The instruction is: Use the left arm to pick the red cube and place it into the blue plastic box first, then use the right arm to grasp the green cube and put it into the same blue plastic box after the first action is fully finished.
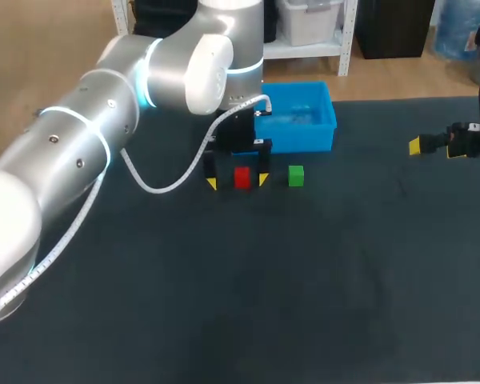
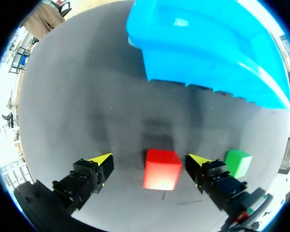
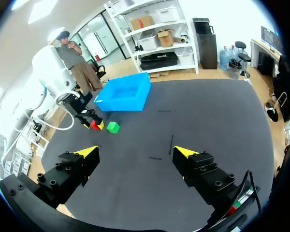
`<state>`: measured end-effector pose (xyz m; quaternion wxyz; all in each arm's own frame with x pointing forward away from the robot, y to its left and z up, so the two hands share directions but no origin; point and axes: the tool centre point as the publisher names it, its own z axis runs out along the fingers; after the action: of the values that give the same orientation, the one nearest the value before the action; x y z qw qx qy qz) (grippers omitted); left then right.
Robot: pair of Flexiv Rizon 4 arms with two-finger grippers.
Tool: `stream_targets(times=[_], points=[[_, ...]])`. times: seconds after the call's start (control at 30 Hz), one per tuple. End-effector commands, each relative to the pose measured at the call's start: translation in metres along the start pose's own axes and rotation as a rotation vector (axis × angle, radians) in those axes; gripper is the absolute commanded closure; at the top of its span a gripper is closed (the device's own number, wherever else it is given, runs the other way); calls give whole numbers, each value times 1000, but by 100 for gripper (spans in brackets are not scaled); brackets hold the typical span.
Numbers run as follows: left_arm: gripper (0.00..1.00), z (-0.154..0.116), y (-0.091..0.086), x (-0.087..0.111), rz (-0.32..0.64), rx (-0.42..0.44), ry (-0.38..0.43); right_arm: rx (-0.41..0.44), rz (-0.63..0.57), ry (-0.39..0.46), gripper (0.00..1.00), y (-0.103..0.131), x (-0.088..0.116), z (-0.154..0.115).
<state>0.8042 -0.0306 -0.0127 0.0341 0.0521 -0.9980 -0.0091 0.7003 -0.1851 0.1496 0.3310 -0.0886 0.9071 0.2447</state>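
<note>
The left pincer (image 2: 151, 162) stands wide open and low over the bench (image 1: 320, 280), holding nothing. The red cube (image 2: 161, 170) rests on the mat between its two yellow-tipped fingers. The cube is not centred. It sits close to the finger on the green cube's side, with a broader strip of bare mat showing towards the other finger. I judge that neither finger presses on it yet.

This looks like the first step of the task, at the point of the grasp. The cube is framed but not taken. The next move calls for the fingers to close squarely on the red cube, which will likely slide a little as the nearer finger meets it first. The cube must then be lifted high enough to clear the near wall of the blue plastic box (image 1: 300, 140) just ahead and released inside.

The green cube (image 2: 238, 163) lies just beside the outer face of one finger and apart from it, so closing inward should leave it alone.

The left arm (image 1: 104, 120) comes in from the left of the head view and reaches over the mat. Its wrist is turned down in front of the box.

The right pincer (image 3: 135, 152) is also open and empty. It hangs well apart at the bench's right side and looks towards the box and cubes from a distance.
</note>
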Motion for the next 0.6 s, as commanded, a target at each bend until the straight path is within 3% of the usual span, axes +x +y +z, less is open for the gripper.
stream_targets(times=[0.03,0.2,0.23,0.33,0.37,0.43,0.53,0.6], points=[[0,3,-5,-10,3,-9,20,1,0,1,0,0,0,0],[0,5,-5,-10,1,-11,21,1,0,1,0,0,0,0],[4,5,-5,-10,1,-10,21,1,0,1,0,0,0,0],[31,6,-6,-8,5,-11,23,1,0,1,0,0,0,0],[50,6,-6,-7,6,-11,23,1,0,1,0,0,0,0],[67,7,-6,-7,9,-11,25,1,0,1,0,0,0,0],[100,7,-6,-6,11,-12,27,1,0,1,0,0,0,0],[100,8,-6,-6,11,-11,28,1,0,1,0,0,0,0]])
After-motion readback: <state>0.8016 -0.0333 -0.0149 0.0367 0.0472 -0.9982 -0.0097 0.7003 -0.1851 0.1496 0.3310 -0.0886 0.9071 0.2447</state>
